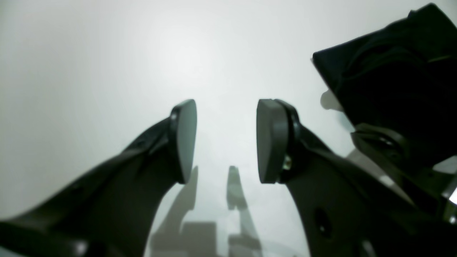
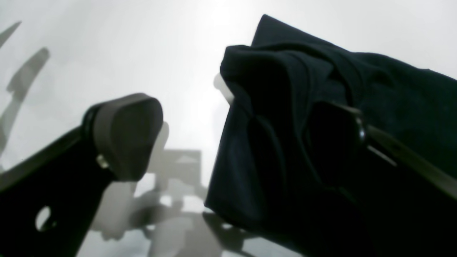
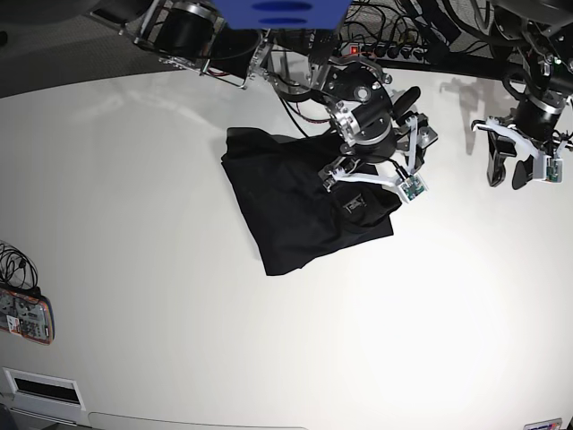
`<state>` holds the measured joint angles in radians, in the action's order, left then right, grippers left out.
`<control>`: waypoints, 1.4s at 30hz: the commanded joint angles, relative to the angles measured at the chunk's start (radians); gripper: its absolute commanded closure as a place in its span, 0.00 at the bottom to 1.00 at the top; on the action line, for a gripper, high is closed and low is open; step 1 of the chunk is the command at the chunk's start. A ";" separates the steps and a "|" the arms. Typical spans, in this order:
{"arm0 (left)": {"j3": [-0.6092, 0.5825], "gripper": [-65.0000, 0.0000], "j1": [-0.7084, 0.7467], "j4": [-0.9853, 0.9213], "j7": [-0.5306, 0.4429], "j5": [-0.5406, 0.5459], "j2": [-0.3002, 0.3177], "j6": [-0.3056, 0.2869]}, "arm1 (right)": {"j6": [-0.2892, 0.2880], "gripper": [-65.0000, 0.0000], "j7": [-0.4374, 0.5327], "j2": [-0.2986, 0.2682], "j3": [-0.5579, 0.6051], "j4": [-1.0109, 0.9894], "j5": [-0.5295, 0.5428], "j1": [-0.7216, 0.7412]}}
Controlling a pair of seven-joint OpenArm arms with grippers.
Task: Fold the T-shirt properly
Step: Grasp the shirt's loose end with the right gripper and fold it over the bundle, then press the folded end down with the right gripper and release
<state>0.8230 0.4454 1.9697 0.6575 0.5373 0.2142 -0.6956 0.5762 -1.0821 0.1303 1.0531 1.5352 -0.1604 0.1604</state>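
The T-shirt (image 3: 300, 210) lies bunched and partly folded on the table (image 3: 179, 340), toward the far edge and near its middle, its long axis running diagonally from the far-left part to the near-right corner of the cloth. The right pincer (image 3: 376, 184) hangs directly over the shirt's right portion and is plainly the nearer arm. Its jaws stand wide apart; one finger is above the cloth without touching it, nothing gripped. The left pincer (image 1: 226, 141) sits well apart from the shirt, toward the table's far right edge, jaws partly open and empty over bare table.
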 commanded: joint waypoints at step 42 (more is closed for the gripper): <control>0.006 0.59 0.002 0.021 -0.028 -0.084 0.011 -0.003 | 0.001 1.00 0.033 0.015 -0.193 0.017 -0.009 0.012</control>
<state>0.8230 0.4458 1.9697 0.6552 0.4404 0.2131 -0.6968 0.5766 -1.0740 0.1299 0.8612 1.5360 -0.1577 0.1577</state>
